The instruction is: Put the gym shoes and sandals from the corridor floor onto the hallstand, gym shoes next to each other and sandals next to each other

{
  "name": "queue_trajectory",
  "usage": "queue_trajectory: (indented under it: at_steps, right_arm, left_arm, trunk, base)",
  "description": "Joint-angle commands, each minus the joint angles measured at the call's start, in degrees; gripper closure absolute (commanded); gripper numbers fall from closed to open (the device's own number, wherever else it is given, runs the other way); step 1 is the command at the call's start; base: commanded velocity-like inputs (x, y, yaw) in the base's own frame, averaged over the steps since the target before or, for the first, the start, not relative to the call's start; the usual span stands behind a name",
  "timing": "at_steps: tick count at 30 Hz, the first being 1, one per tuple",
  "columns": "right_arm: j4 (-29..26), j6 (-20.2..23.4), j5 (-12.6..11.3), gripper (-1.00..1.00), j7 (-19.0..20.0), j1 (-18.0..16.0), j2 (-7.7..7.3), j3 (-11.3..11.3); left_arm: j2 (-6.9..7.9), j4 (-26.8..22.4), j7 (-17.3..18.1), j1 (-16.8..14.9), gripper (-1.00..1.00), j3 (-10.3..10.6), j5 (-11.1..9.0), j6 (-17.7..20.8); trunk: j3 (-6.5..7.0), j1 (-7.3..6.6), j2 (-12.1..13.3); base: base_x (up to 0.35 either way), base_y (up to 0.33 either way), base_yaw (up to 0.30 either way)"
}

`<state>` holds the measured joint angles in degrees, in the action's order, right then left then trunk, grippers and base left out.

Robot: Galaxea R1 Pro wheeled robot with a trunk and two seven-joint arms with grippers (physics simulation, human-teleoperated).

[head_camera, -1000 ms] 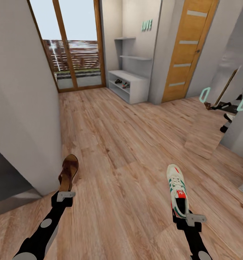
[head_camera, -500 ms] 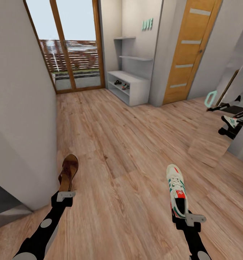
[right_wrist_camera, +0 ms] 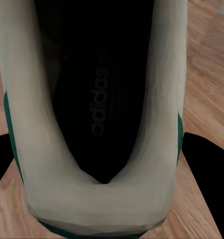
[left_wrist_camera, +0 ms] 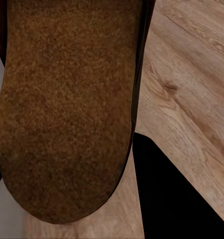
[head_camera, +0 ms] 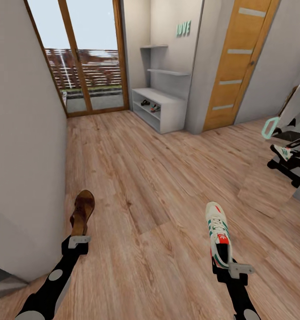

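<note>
- left gripper [head_camera: 79, 240] clamps a sandal [head_camera: 82, 210] by its heel end, toe pointing away ahead of the gripper, held above the corridor floor [head_camera: 145, 178]; fingertips mostly hidden by the sole
- left wrist view: sandal's tan footbed [left_wrist_camera: 67, 104] blocks nearly everything, dark finger [left_wrist_camera: 176, 199] at the side, straps can't be made out
- right gripper [head_camera: 228, 266] grips a gym shoe [head_camera: 218, 238] at the heel, toe pointing forward away from it, green stripes and red patch visible; jaws themselves covered by the heel
- right wrist view: looks into the shoe opening [right_wrist_camera: 97, 99], dark insole with faint lettering, cream collar around it, toe cut off
- hallstand [head_camera: 161, 109] far ahead of both grippers, against the back wall beside the glass door [head_camera: 85, 58]
- two small shoes [head_camera: 150, 106] on its upper open shelf, too small to tell which kind is which
- far ahead right of the right gripper, a mirror panel [head_camera: 288, 146] reflects part of the robot, cut off by the frame edge
</note>
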<state>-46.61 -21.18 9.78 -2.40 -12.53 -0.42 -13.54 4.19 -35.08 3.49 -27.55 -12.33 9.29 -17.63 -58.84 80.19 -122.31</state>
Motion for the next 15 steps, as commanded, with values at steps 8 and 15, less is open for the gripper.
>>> queue_trajectory:
  at_steps: [8, 15]
  right_arm:
    - [0.0, -1.6, 0.6, 1.0, -0.5, 0.0, 2.31, -0.2]
    - [0.2, -1.7, 0.9, 1.0, -0.3, 0.0, 2.47, -0.2]
  left_arm:
    - [-0.06, 0.0, 0.5, 0.0, 1.0, -0.6, 0.7, -0.2]
    - [-0.06, 0.1, 0.5, 0.0, 1.0, -0.6, 0.7, -0.2]
  trunk:
    - [-0.04, 0.03, 0.0]
    - [-0.04, 0.03, 0.0]
  base:
    - [0.34, 0.0, 0.0]
    - [0.34, 0.0, 0.0]
